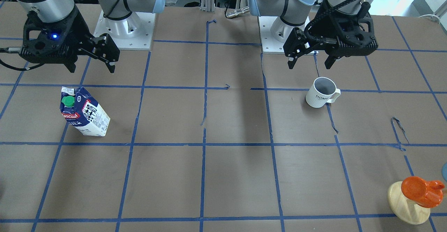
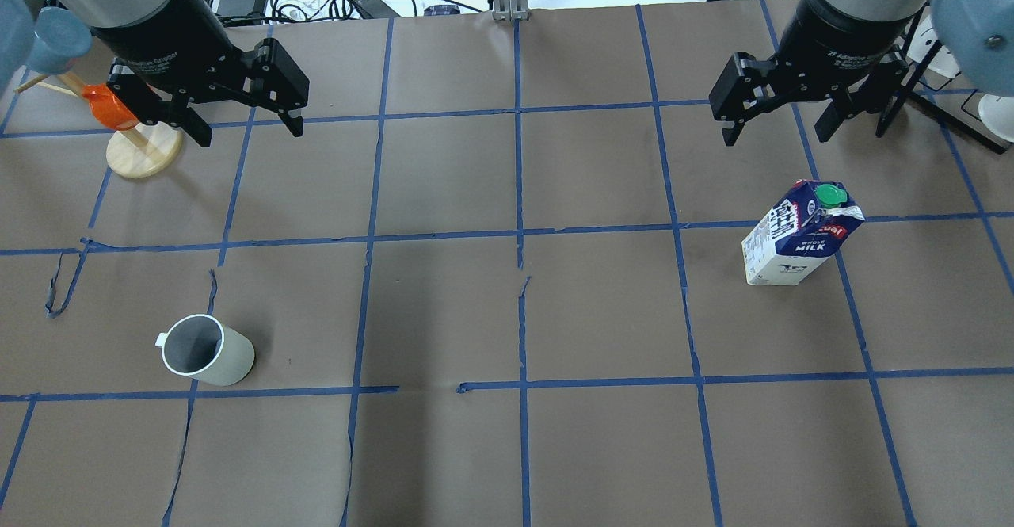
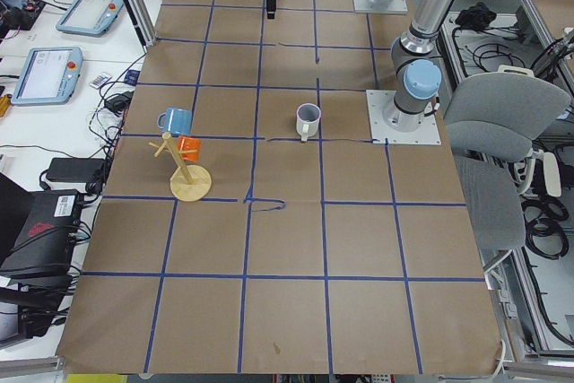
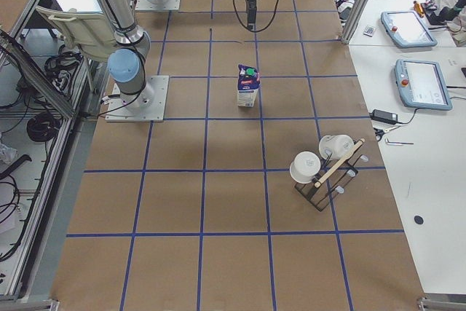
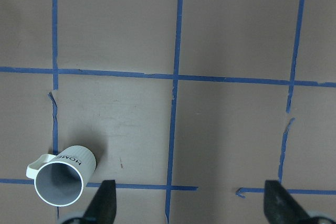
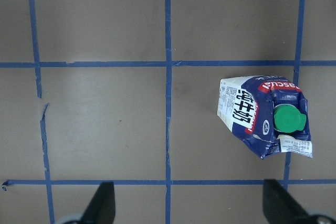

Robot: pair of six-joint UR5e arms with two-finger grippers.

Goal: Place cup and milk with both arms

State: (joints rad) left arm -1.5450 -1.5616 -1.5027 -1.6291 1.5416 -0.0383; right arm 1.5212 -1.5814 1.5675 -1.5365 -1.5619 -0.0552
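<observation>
The white cup [image 2: 207, 350] stands upright on the brown table, on my left side, with its handle pointing outward. It also shows in the front view [image 1: 321, 92] and at the lower left of the left wrist view [image 5: 60, 177]. The blue and white milk [image 2: 800, 234] with its green cap stands upright on my right side; it also shows in the front view [image 1: 85, 111] and in the right wrist view [image 6: 265, 116]. My left gripper [image 2: 247, 131] hangs open and empty, high above the table. My right gripper [image 2: 776, 137] is open and empty, high above the milk.
A wooden mug tree [image 2: 142, 147] with an orange and a blue cup stands at the far left, well away from my left gripper. A black rack [image 4: 324, 172] with white cups stands at the far right. Blue tape lines grid the table.
</observation>
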